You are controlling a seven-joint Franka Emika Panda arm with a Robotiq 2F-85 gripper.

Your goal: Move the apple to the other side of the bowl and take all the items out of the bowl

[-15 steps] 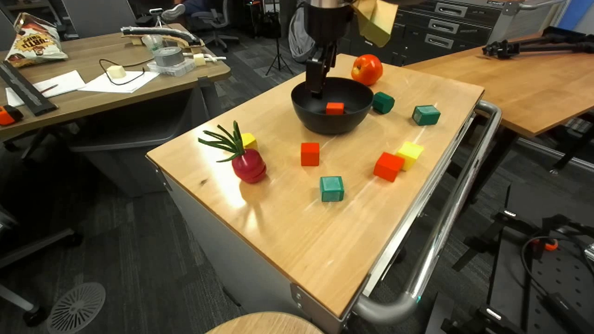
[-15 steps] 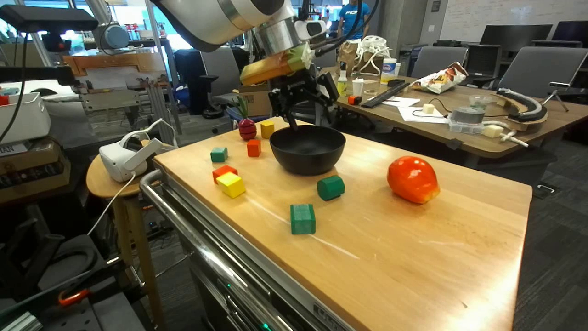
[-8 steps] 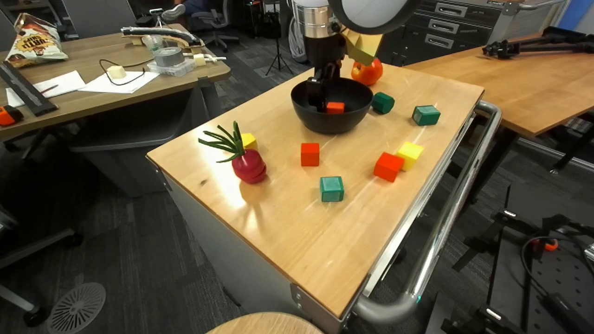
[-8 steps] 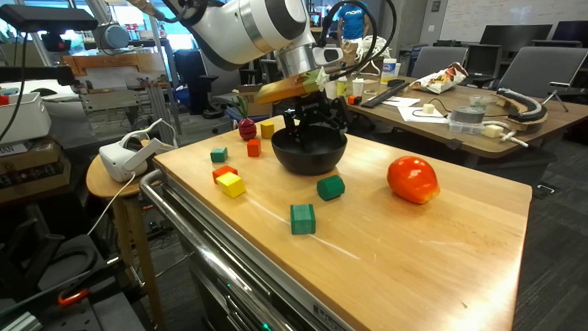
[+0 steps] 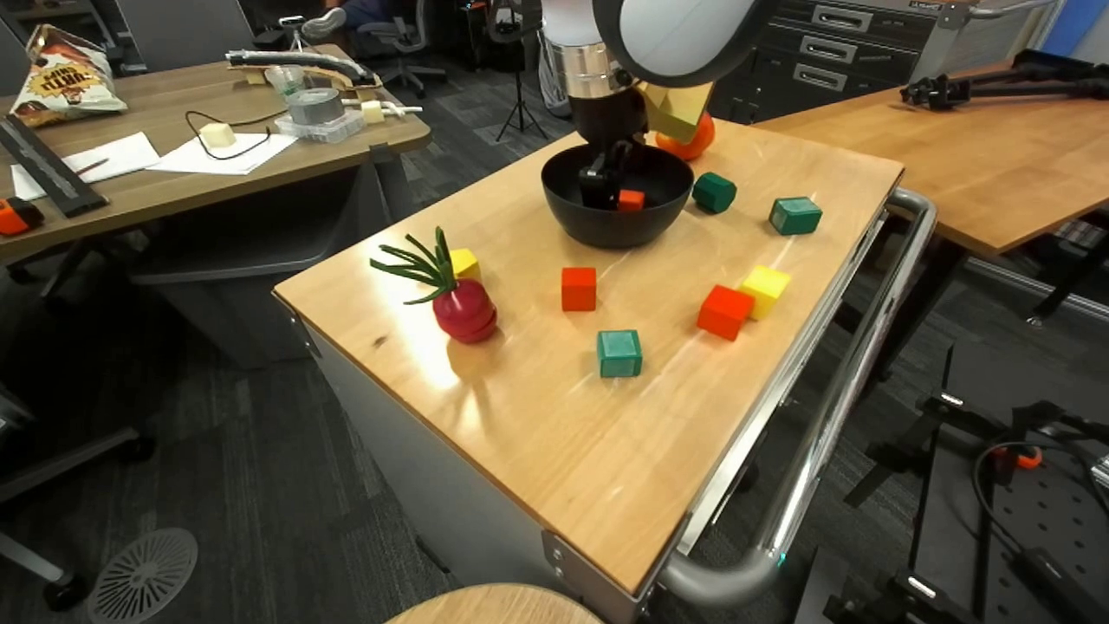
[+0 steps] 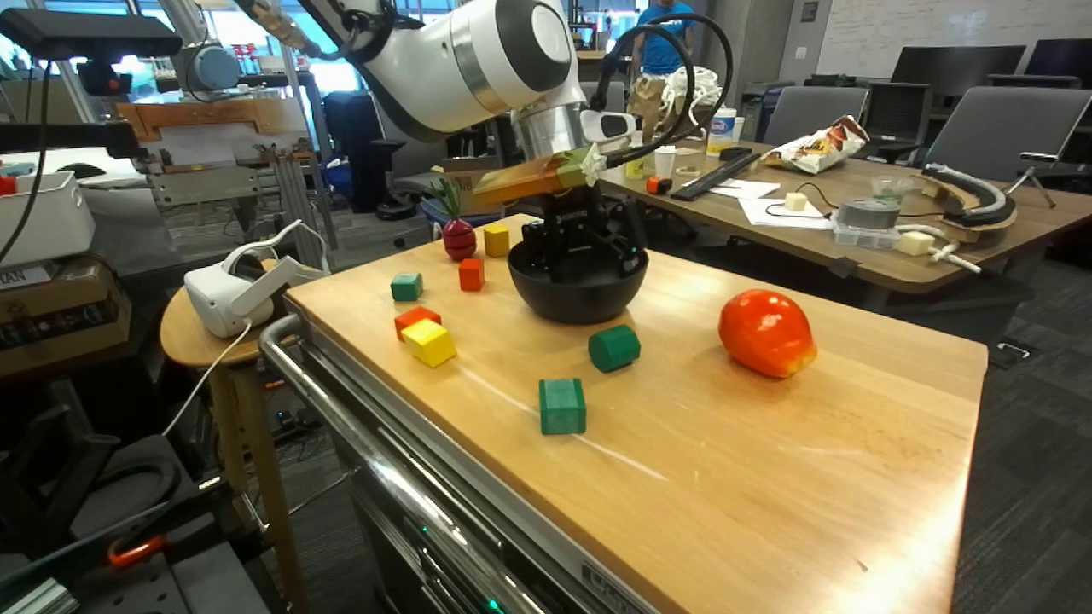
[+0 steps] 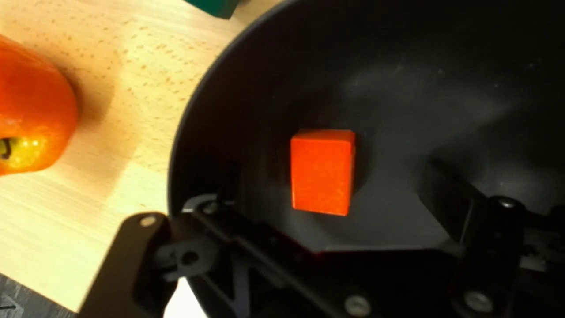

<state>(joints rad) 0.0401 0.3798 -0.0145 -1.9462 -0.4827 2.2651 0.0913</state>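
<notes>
The glossy black bowl (image 6: 576,300) stands on the wooden cart top with a red-orange block (image 7: 321,172) inside it; the bowl's wall hides that block in an exterior view. My gripper (image 5: 606,191) reaches down into the bowl, jaws wide apart. In the wrist view the block lies ahead of the gap between the fingers (image 7: 448,196), nearer the left one, and nothing is gripped. The apple (image 6: 766,333) rests on the table beside the bowl, apart from it. Other items lie outside the bowl: a dark-red fruit (image 5: 465,310) with green leaves, and several red, green and yellow blocks.
Close to the bowl is a dark green block (image 6: 614,348), with another green block (image 6: 562,407) nearby. A red block (image 5: 726,311) touches a yellow block (image 5: 764,290) near the metal rail (image 5: 832,433). A second red block (image 5: 579,289) sits before the bowl.
My gripper has come down from above the rim into the bowl, staying open. The bowl has shifted slightly, and the block inside it has moved a little.
</notes>
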